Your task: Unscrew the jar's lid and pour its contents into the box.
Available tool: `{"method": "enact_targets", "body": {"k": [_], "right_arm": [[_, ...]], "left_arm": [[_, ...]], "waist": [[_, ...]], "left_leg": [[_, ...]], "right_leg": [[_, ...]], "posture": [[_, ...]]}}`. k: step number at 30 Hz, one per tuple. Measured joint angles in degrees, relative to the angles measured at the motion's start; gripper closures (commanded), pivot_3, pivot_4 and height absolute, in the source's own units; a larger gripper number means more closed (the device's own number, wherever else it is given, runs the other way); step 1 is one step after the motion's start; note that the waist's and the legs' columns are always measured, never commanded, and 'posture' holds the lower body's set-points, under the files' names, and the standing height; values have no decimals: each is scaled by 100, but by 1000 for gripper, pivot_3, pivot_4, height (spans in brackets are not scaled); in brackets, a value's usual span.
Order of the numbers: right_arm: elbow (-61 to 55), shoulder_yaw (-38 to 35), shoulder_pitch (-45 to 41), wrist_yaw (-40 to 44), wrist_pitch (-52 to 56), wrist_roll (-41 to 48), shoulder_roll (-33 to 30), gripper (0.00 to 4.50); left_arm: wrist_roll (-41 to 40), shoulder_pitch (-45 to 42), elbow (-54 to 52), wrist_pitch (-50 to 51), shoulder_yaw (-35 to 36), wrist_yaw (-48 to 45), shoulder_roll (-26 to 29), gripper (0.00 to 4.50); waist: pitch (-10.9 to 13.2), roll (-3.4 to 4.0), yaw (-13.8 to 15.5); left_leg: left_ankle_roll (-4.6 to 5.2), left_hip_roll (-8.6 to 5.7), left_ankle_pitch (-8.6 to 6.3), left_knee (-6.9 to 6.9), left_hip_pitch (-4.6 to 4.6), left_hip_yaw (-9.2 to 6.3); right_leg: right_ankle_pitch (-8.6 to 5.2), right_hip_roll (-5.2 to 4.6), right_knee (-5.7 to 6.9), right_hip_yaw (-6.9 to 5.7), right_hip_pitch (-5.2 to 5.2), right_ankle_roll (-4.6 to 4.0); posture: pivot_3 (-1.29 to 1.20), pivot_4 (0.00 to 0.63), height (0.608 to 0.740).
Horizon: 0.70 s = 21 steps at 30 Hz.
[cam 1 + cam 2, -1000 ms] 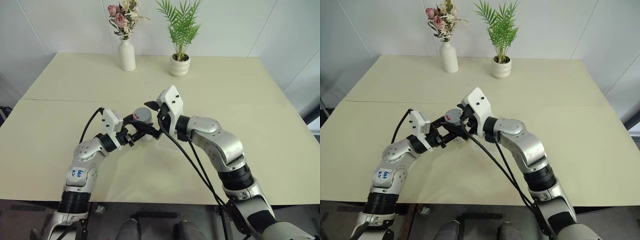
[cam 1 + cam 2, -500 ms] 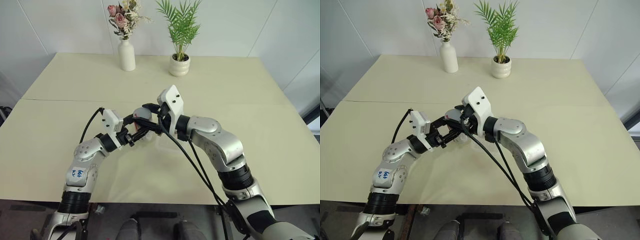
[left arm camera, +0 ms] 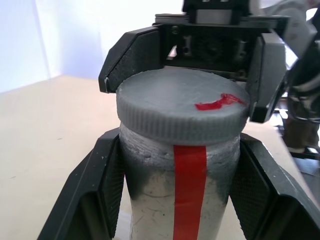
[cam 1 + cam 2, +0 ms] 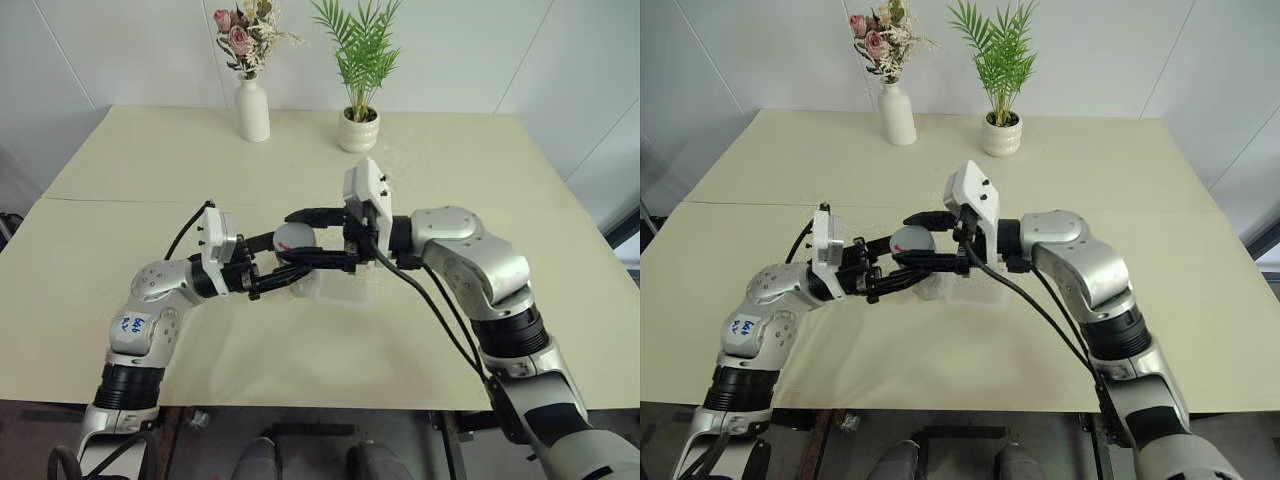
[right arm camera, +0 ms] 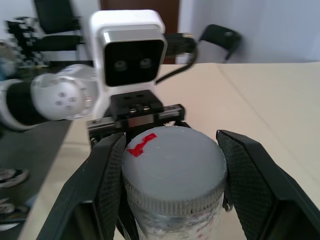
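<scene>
Left wrist view shows the small clear cylindrical jar (image 3: 175,200) with a red stripe pinched at its body by the left gripper (image 3: 175,210), held above the shallow clear plastic box (image 4: 345,290). The right gripper (image 5: 172,185) is pressed together on the round grey ribbed lid (image 3: 182,107), which has a red mark on top. If the lid is turned with a weak grip, I think the jar may rotate inside the left fingers (image 3: 95,185), or tilt and spill beside the box.
</scene>
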Motion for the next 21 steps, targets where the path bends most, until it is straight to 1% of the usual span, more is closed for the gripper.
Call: {"method": "enact_targets", "body": {"k": [2, 5, 11, 15, 21], "right_arm": [[107, -13, -123, 412, 122, 218, -146, 1942], [173, -39, -343, 993, 248, 473, -340, 1942], [274, 51, -400, 1715, 237, 556, -435, 1942], [380, 121, -428, 1982, 202, 600, -433, 1942], [574, 146, -493, 2129, 86, 598, -385, 1942]], "left_arm": [[-129, -140, -7, 186, -99, -324, 146, 1986], [-306, -293, -130, 380, -167, -681, 206, 1986], [-478, -368, -251, 726, -372, -1123, 345, 1986], [-492, -368, -338, 878, -416, -1277, 394, 1986], [-510, -373, -339, 902, -416, -1293, 393, 1986]], "waist": [[1, 0, 1], [1, 0, 0], [1, 0, -9], [1, 0, -7], [1, 0, -5]], "left_leg": [[-1, 1, -1, 1, -1, 0], [-1, 2, -2, 1, 0, 1], [-3, 6, -3, 1, 0, 0], [-4, 7, -3, 2, 0, 0], [-4, 7, -3, 3, 0, -1]], "right_leg": [[-1, 1, 1, 0, -2, -2], [-1, 1, 0, 0, -1, -2], [-3, 6, 1, 1, -2, -5], [-3, 6, 1, 1, -2, -5], [-3, 5, 2, 1, -2, -5]], "posture": [[0, 150, 740], [0, 150, 740], [0, 150, 740], [0, 150, 740], [0, 150, 740]]}}
